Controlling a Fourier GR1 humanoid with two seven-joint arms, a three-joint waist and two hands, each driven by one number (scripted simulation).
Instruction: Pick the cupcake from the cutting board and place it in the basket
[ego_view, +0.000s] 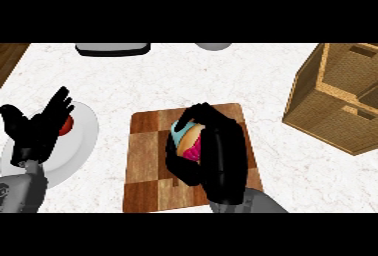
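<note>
While the cupcake (188, 142) sat over the cutting board (148, 155), the right hand (221, 160) was curled round it from its right side, clasping it, well apart from the basket (328, 100).

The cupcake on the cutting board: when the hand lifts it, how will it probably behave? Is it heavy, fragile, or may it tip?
Probably light: the cupcake looks small inside the right hand curled round it. Its tan part suggests soft cake, so a squeeze may dent it. Its base is partly hidden, so tipping cannot be judged.
</note>
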